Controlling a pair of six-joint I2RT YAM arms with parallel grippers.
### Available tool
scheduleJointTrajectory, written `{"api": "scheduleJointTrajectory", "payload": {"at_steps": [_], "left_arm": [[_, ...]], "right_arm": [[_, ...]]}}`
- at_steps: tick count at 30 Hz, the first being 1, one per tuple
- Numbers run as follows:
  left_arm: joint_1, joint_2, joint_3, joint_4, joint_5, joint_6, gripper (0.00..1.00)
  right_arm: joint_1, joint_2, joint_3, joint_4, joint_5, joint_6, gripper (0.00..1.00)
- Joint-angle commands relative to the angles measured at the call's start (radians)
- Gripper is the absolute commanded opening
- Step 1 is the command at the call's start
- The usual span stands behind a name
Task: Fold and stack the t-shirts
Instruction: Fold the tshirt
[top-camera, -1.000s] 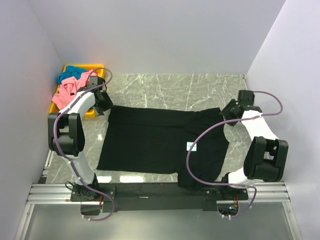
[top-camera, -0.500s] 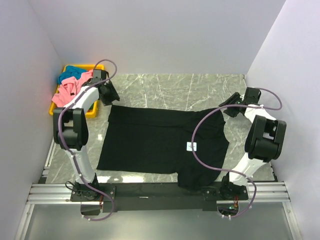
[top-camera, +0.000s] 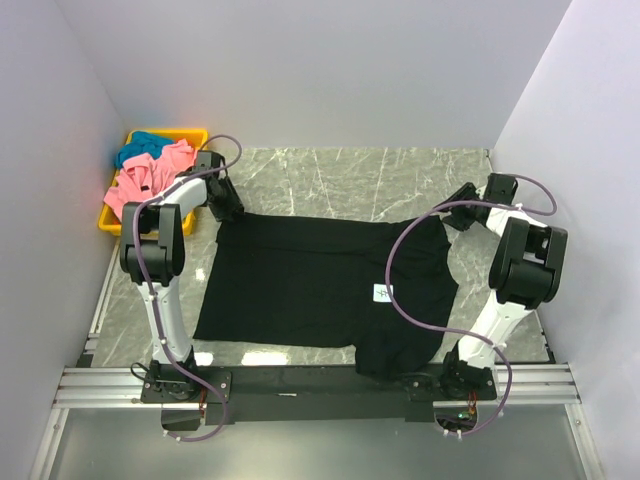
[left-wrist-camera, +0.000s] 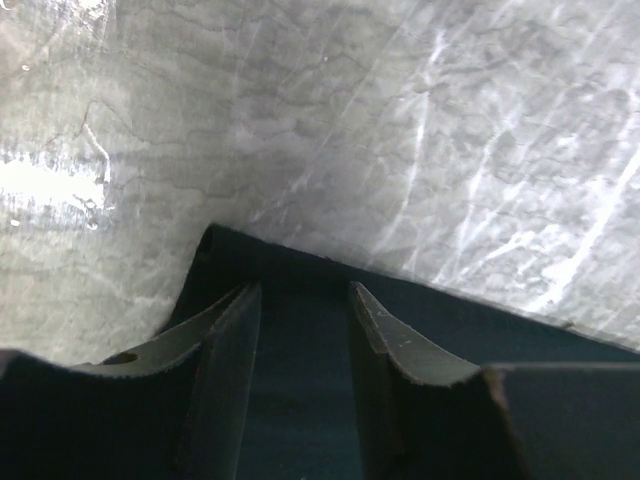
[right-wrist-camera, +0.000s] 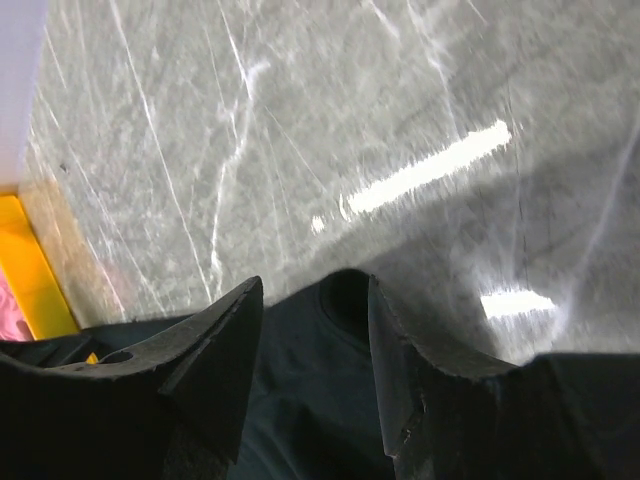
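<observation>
Straddling the black t-shirt (top-camera: 300, 280) at its far corners, your L jaws and R jaws sit part-open, gripping nothing.

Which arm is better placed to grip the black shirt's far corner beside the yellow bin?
Left. The left hand hangs open directly over that corner of the black shirt. The right hand, also open, is at the shirt's opposite end.

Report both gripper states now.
Left gripper: open, nothing held, over a corner of the black t-shirt.
Right gripper: open, nothing held, over that shirt's edge.
</observation>
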Motion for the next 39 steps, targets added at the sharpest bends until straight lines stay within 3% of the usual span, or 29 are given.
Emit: {"api": "scheduleJointTrajectory", "payload": {"at_steps": [1,27,30,35,39], "left_arm": [[-0.004,0.013,0.015,0.025,-0.003,0.009,0.45],[-0.001,0.059,-0.003,-0.001,-0.055,-0.003,0.41],[-0.001,0.061,-0.005,-0.004,-0.063,-0.006,0.41],[0.008,0.07,-0.008,-0.027,-0.084,-0.024,0.38],[0.022,0.073,-0.015,-0.035,-0.092,-0.04,0.37]], "right_arm": [[0.003,0.035,0.039,0.047,-0.023,-0.001,0.54],[0.004,0.107,0.085,0.051,-0.099,0.009,0.4],[0.006,0.119,0.091,0.045,-0.084,0.014,0.32],[0.0,0.127,0.102,0.033,-0.027,0.029,0.03],[-0.025,0.101,0.072,0.054,0.051,0.071,0.0]]}}
